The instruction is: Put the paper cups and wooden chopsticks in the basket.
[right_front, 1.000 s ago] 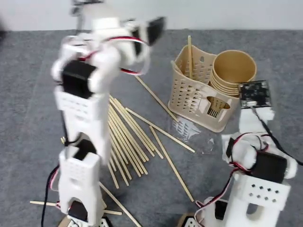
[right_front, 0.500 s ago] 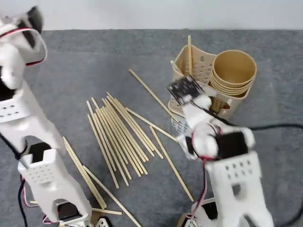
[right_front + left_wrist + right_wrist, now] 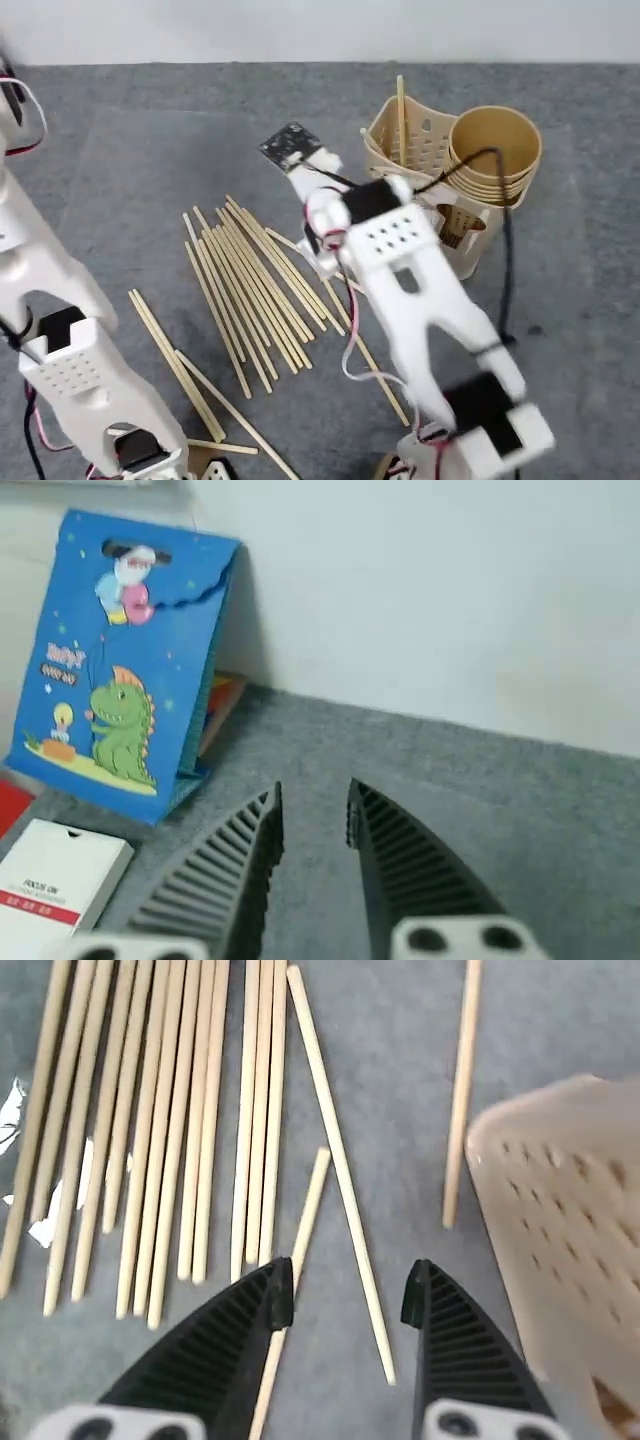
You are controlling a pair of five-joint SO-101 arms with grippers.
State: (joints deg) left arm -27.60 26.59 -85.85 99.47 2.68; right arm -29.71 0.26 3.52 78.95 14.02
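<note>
Right wrist view: right gripper half open above loose chopsticks.
Best centre on one stick, then descend before closing.

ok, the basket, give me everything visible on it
The basket is beige plastic with slotted, perforated walls and a divider. It stands upright on the grey mat, toward the back right in the high view. One compartment holds nested paper cups, the other two chopsticks. The right arm hides part of its front wall.
</note>
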